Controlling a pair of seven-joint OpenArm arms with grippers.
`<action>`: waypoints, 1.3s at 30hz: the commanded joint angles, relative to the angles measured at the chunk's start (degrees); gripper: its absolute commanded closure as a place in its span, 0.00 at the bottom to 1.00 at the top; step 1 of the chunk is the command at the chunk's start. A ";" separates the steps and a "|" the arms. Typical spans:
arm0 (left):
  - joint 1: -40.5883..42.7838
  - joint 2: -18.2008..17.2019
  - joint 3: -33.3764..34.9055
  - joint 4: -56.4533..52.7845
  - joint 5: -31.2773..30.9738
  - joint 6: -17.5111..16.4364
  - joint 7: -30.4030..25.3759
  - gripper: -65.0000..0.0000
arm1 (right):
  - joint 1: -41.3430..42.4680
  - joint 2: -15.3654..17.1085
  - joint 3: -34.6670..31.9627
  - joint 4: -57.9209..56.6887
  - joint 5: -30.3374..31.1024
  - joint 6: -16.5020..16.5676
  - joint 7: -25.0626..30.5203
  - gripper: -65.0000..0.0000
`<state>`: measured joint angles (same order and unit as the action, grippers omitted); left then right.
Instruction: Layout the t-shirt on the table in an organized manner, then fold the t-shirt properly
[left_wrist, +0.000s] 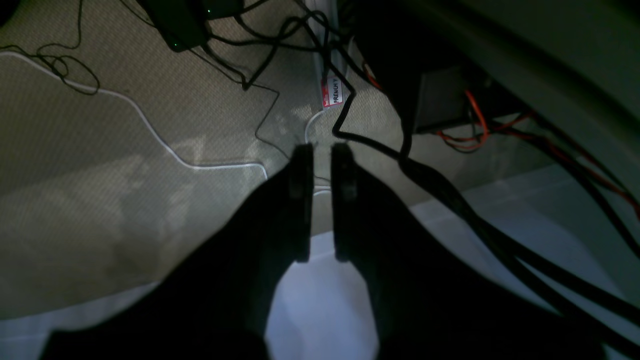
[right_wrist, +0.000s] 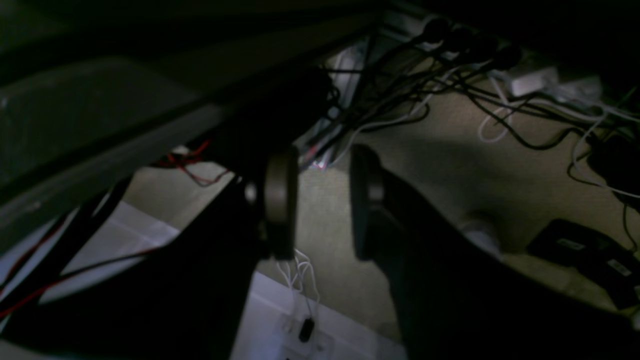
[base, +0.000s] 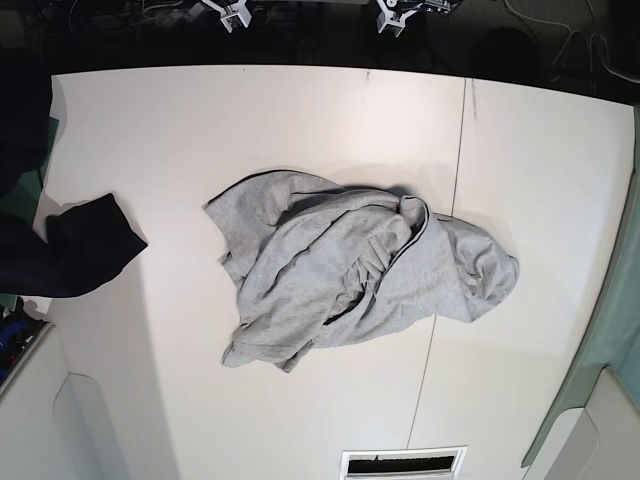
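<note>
We saw the light heather-grey cotton t-shirt (base: 355, 270) lying crumpled in a loose heap near the middle of the wide white matte table (base: 150, 140), its folds bunched toward the thin dark seam line (base: 450, 230) that ran across the tabletop, part of the cloth lying over that seam. No lettering showed on the side facing up. A dark navy-black cloth (base: 85, 245) sat at the table's edge, well apart from the shirt.

The tips of both arms appeared at the top edge of the base view. In its own wrist view, the left gripper (left_wrist: 321, 150) hung over beige carpet (left_wrist: 100, 200) strewn with black cables (left_wrist: 450, 195), its jaws set narrowly apart with nothing between them. The right gripper (right_wrist: 322, 160) likewise hung above carpet and tangled wires, its jaws standing moderately apart and empty. Both wrist views were dim.
</note>
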<state>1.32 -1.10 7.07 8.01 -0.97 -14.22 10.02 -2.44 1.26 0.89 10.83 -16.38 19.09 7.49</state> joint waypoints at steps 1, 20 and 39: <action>0.79 -0.02 0.09 0.94 -0.09 -0.57 0.07 0.85 | -0.28 0.17 0.11 0.28 -0.11 1.01 0.28 0.72; 5.38 -0.02 0.09 7.67 -0.13 -0.55 0.52 0.85 | -0.28 0.26 0.11 0.33 -0.11 2.80 0.26 0.72; 5.40 -0.04 0.09 7.69 -3.06 -0.55 0.57 0.85 | -0.28 3.04 0.11 0.44 0.96 5.40 0.26 0.72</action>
<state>6.50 -1.10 7.07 15.49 -3.75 -14.24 10.28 -2.55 4.01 0.89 11.00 -15.49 23.64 7.46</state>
